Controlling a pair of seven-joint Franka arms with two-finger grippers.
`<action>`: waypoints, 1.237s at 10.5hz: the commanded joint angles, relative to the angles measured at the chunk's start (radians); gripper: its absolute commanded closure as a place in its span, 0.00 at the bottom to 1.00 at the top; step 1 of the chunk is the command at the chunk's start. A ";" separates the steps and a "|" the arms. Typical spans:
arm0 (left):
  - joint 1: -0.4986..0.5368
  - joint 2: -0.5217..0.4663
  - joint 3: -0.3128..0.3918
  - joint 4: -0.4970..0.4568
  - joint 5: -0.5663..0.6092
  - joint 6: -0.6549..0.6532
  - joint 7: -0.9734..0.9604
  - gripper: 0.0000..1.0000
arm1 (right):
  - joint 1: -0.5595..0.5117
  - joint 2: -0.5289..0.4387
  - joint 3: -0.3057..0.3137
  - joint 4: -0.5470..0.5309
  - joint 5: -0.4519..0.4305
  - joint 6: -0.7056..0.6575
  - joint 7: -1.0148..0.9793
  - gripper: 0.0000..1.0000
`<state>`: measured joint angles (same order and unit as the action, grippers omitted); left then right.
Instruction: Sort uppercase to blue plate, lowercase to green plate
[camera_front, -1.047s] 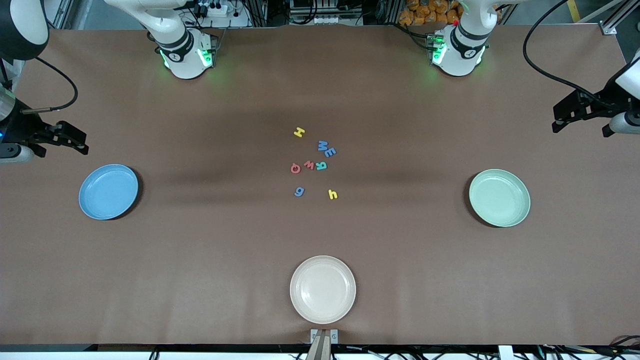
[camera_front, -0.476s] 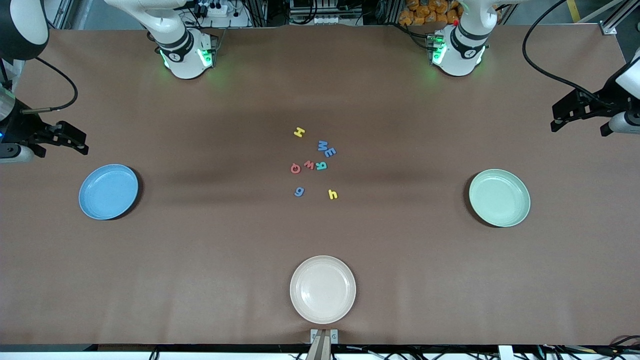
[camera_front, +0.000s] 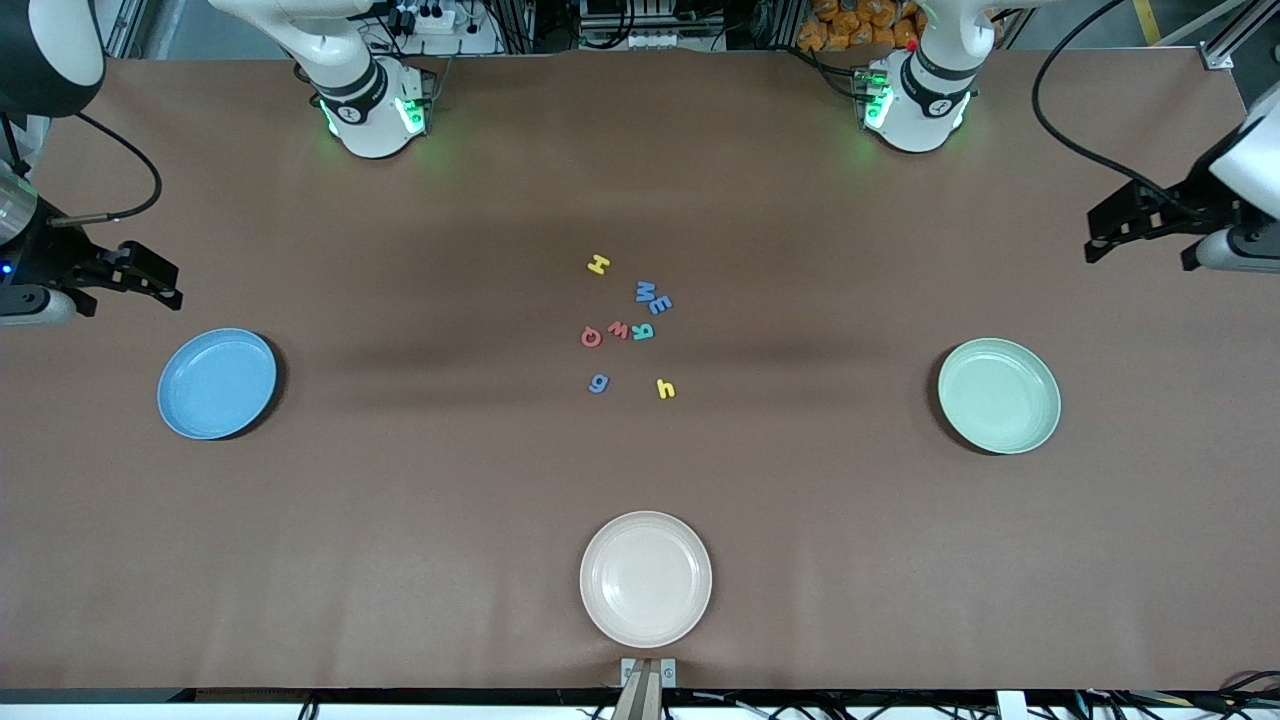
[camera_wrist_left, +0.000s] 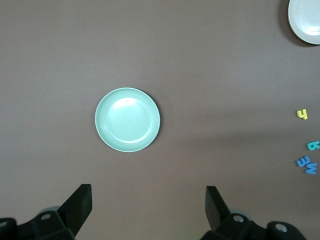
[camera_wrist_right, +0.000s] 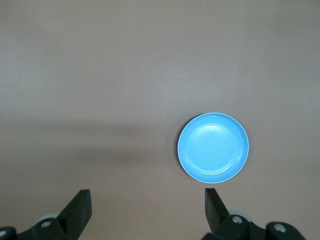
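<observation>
**Both claws wide and high, eight letters bunched at mid-table**

The left gripper (camera_wrist_left: 148, 210) hangs spread wide and empty, high over the table's left-arm end, looking down on the green plate (camera_wrist_left: 102, 131). The right gripper (camera_wrist_right: 147, 212) mirrors it at the right-arm end, fingers equally apart, nothing between them, with the blue plate (camera_wrist_right: 186, 160) below. Neither plate holds a letter; nothing is sorted yet.

Out to the middle, and here's the trouble. The letters sit in a tight cluster well apart from both plates. The blue M (camera_front: 645, 291) and the blue E-like letter (camera_front: 660, 304) are touching, and the red Q (camera_front: 591, 337), red w (camera_front: 618, 330) and teal R (camera_front: 642, 332) run in a row just beside one another. A wide-spread claw dropping onto any of those could catch a neighbour and drag or scatter it.

The yellow H (camera_front: 598, 264) farther from the front camera, and the blue g (camera_front: 598, 383) and yellow h (camera_front: 666, 389) nearer it, stand clear and look the safer picks.

Other risks, to my eye: flat little pieces slipping the pinch, H mistaken for h, and a drop onto the cream plate (camera_front: 600, 610), which belongs to no pile.
</observation>
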<state>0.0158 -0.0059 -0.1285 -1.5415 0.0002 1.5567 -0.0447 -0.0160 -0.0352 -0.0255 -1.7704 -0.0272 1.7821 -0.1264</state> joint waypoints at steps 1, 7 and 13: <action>-0.007 0.004 -0.023 0.006 -0.017 -0.017 -0.058 0.00 | 0.022 -0.014 0.006 -0.003 0.001 -0.010 0.005 0.00; -0.013 0.047 -0.074 0.014 -0.019 -0.015 -0.104 0.00 | 0.177 0.058 0.004 0.015 0.009 0.002 0.207 0.00; -0.051 0.098 -0.075 0.017 -0.017 -0.004 -0.149 0.00 | 0.385 0.139 0.004 0.023 0.010 0.022 0.532 0.00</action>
<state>-0.0225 0.0754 -0.2047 -1.5436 0.0002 1.5551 -0.1658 0.3353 0.0670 -0.0157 -1.7691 -0.0242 1.7956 0.3447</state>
